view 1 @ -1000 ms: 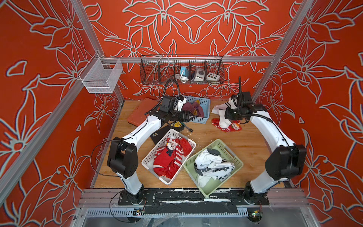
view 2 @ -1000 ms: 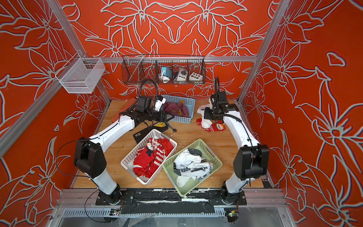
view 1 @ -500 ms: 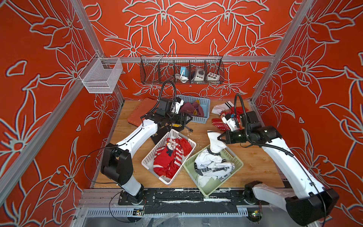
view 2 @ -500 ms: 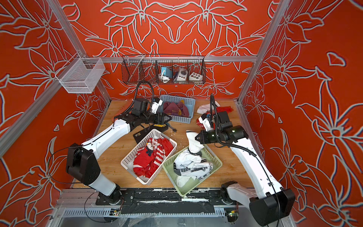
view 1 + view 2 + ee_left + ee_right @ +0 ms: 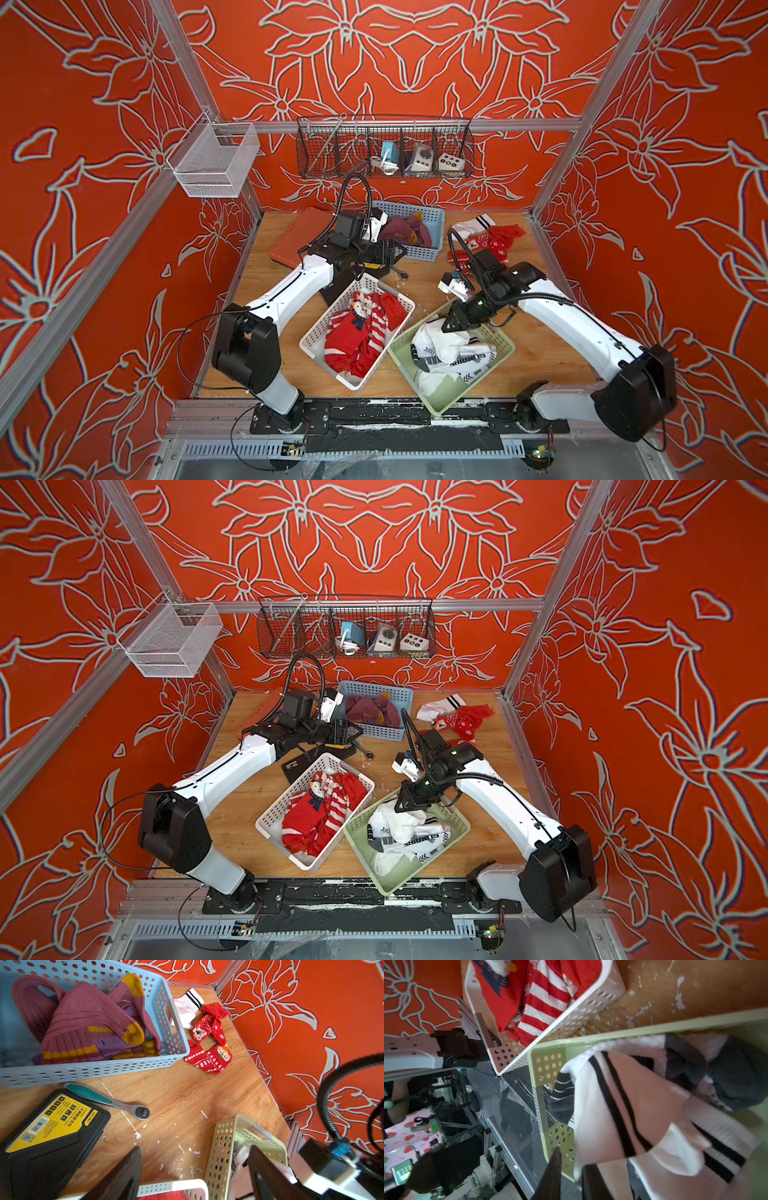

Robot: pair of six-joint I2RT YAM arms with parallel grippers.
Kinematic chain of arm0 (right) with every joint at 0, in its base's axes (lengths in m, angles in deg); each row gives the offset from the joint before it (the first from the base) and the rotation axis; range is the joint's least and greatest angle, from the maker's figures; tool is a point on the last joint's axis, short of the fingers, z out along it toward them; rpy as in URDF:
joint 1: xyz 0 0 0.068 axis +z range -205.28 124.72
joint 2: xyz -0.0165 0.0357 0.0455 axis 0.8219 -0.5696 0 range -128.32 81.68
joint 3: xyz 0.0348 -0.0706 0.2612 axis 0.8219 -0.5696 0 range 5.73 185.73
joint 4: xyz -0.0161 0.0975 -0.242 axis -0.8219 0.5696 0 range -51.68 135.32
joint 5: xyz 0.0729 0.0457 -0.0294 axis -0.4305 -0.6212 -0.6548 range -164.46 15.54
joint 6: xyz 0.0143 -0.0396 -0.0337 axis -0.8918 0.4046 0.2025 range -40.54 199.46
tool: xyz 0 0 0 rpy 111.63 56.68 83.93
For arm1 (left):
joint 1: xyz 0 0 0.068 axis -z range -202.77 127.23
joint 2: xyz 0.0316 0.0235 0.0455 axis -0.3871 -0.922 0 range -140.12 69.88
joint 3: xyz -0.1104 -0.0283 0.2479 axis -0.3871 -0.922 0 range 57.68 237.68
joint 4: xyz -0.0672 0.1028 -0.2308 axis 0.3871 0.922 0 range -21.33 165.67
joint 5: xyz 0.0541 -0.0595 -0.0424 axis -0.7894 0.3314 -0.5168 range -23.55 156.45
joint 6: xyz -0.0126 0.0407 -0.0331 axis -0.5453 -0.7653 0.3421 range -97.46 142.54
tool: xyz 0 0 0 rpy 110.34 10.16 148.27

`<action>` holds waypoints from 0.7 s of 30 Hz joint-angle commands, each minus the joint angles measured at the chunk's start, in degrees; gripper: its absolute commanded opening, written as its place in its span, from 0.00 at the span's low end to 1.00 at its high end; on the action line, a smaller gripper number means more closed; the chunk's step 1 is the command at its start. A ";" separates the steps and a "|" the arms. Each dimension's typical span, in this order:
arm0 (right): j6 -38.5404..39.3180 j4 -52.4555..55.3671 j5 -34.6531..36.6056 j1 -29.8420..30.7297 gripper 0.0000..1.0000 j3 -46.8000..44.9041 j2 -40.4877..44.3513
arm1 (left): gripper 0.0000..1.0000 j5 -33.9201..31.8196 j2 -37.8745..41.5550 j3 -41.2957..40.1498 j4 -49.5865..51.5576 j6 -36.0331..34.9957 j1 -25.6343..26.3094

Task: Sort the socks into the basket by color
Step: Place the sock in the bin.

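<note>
In both top views my right gripper [image 5: 446, 326] [image 5: 405, 806] hangs low over the green basket [image 5: 505, 345], touching the white socks [image 5: 440, 345] piled in it. In the right wrist view its jaws [image 5: 571, 1157] stand slightly apart; a white sock with black stripes [image 5: 633, 1115] lies against one finger. Red socks [image 5: 357, 332] fill the white basket [image 5: 332, 309]. Purple socks [image 5: 83, 1022] lie in the blue basket [image 5: 104, 1070]. My left gripper [image 5: 390, 251] [image 5: 193, 1167] hovers open and empty between the blue and white baskets. A white sock [image 5: 187, 1005] and red socks [image 5: 209, 1026] lie loose at the back right.
A ratchet wrench [image 5: 108, 1101] and a black-and-yellow case [image 5: 47, 1132] lie on the wood between the blue and white baskets. A red flat pad [image 5: 299, 237] sits at the back left. A wire rack [image 5: 384, 149] hangs on the back wall.
My right arm carried a white sock from the back right corner down to the green basket, and its jaws have parted. My left arm shifted only slightly.
</note>
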 commanded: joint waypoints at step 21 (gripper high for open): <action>0.84 3.82 9.28 0.22 0.20 3.92 -5.75 | 0.79 1.02 3.06 -2.03 -0.78 -1.66 0.79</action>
